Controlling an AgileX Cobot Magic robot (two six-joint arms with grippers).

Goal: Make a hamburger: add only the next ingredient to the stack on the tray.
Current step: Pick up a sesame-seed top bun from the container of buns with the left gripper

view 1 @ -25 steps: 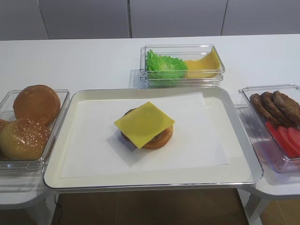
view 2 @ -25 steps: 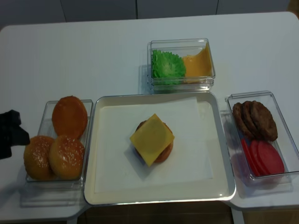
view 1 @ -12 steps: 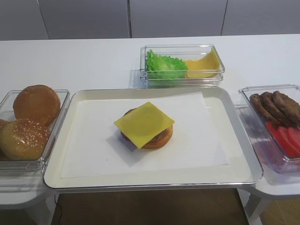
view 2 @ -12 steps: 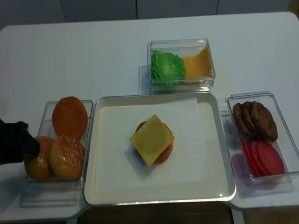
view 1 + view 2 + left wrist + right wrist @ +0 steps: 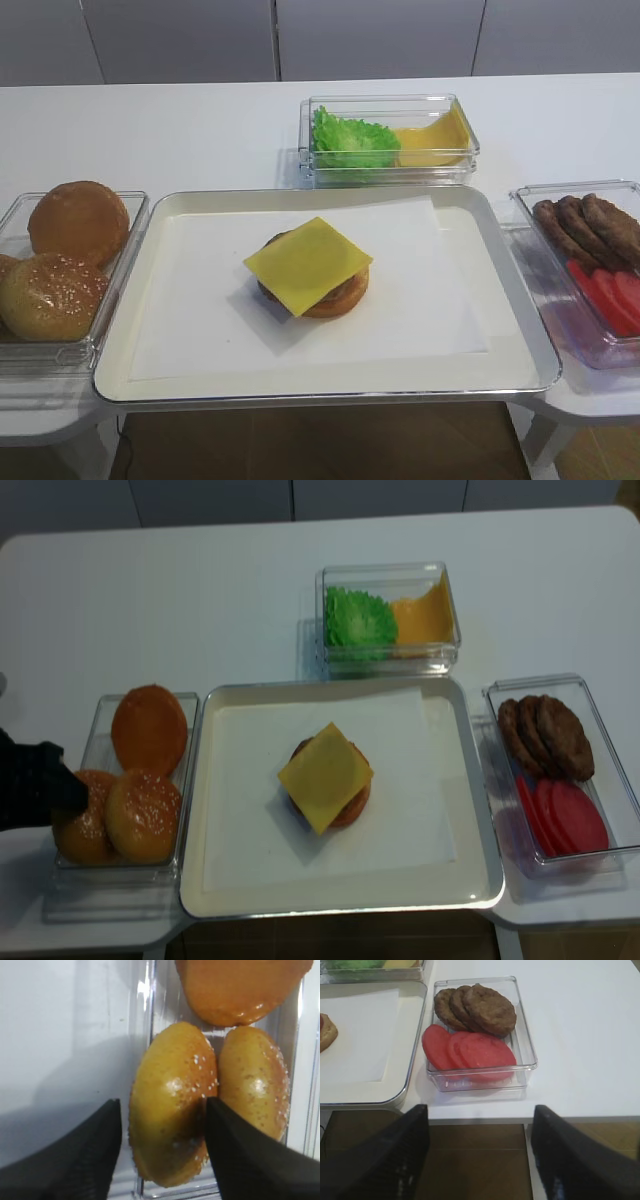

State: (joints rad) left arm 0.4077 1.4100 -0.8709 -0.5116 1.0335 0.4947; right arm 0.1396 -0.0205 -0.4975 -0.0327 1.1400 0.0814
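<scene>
The stack (image 5: pixel 308 268) of bun base, patty and square yellow cheese lies mid-tray (image 5: pixel 150 300). In the clear box at left (image 5: pixel 100 715) lie a smooth bun (image 5: pixel 148 728) and two seeded buns. My left gripper (image 5: pixel 162 1102) is open and straddles the glossy seeded bun top (image 5: pixel 172 1105). Its right finger (image 5: pixel 235 1145) is wedged between that bun and the other seeded bun (image 5: pixel 252 1080), while a thin gap shows at the left finger. From above, the left gripper (image 5: pixel 60 792) covers part of that bun (image 5: pixel 85 832). My right gripper (image 5: pixel 480 1110) is open and holds nothing, past the table's front edge.
A clear box with lettuce (image 5: pixel 352 140) and cheese slices (image 5: pixel 435 140) stands behind the tray. At the right, another clear box (image 5: pixel 525 1035) holds brown patties (image 5: pixel 480 1007) and tomato slices (image 5: pixel 470 1052). The box wall (image 5: pixel 145 1020) runs close to my left finger.
My left gripper moved right from beside the box to over the leftmost seeded bun. Its jaws narrowed slightly. Nothing on the tray moved.
</scene>
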